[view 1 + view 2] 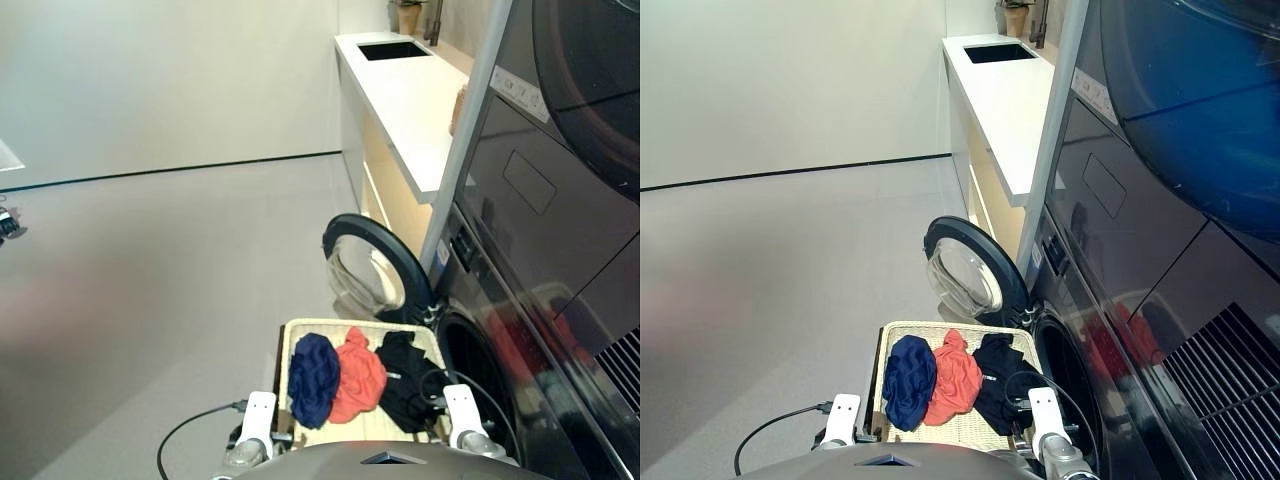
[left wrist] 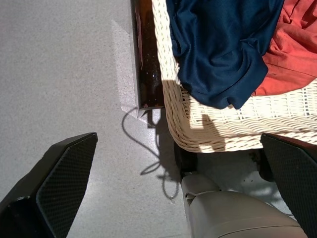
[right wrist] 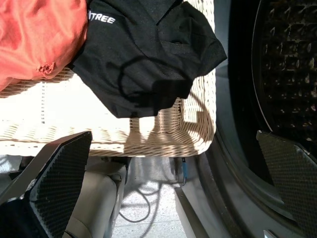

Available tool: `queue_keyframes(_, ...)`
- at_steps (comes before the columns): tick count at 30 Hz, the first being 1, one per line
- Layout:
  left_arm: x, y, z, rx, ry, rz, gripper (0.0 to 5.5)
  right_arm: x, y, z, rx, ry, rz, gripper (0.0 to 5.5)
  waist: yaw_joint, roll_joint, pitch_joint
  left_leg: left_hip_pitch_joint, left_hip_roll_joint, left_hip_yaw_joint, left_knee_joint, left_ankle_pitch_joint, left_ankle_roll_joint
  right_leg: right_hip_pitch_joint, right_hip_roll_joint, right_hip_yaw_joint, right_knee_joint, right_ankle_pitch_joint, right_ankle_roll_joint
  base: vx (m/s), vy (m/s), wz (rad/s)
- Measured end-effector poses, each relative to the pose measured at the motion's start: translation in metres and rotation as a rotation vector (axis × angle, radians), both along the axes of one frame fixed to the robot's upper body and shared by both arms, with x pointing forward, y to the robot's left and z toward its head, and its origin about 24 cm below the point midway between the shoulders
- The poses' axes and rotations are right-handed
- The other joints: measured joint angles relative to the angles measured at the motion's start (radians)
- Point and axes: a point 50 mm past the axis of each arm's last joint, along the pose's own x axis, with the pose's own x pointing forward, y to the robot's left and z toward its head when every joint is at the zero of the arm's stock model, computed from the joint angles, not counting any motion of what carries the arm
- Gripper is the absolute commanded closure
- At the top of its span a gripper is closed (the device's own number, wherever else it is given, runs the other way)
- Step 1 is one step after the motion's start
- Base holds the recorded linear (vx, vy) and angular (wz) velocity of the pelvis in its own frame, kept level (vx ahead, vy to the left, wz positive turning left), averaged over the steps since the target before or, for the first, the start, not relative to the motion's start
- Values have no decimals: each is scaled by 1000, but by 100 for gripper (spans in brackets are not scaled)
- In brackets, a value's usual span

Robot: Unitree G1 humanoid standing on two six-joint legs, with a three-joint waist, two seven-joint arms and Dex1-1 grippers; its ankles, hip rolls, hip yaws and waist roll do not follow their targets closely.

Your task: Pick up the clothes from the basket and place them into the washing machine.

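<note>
Basket: a shallow rectangular tray of cream woven wicker (image 1: 898, 425) with low sides and rounded corners, raised above the grey speckled floor (image 1: 150, 330) on a dark brown glossy stand just in front of the washing machine's open porthole.
Clothes: three soft crumpled garments lie side by side in the basket, each touching the next.
Navy garment (image 1: 314, 376): smooth knit, bunched in folds, at the robot's left end, one fold lying against the wicker rim.
Orange-red garment (image 1: 357, 378): in the middle, rumpled, between the other two.
Black garment (image 3: 143, 54): at the right end nearest the drum, with a collar and small white lettering; its edge hangs over the rim.
Washing machine (image 1: 1110, 330): dark grey glossy front; round opening shows a perforated metal drum (image 3: 290, 74).
Door (image 1: 965, 268): round glass in a black rim, swung open beyond the basket.
Bench (image 1: 410, 90): long white top with a dark square recess, running beside the machine.
Left jaws (image 2: 178, 183): spread wide apart, black textured pads, holding nothing, above the floor and the basket's near corner.
Right jaws (image 3: 173, 183): spread wide apart, holding nothing, above the basket's corner beside the drum.
</note>
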Motion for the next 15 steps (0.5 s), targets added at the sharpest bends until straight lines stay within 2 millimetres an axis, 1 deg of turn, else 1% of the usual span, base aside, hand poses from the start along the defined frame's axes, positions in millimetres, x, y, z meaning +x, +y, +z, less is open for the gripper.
queue_keyframes(15, 0, 0, 0, -2, 1, -1, 0, 1, -2, 1, -4, -4, -1, 0, 0, 8, 5, -2, 0, 0, 0, 0, 0, -2, 0, 0, 0, 0, 0, 0, 0, 0)
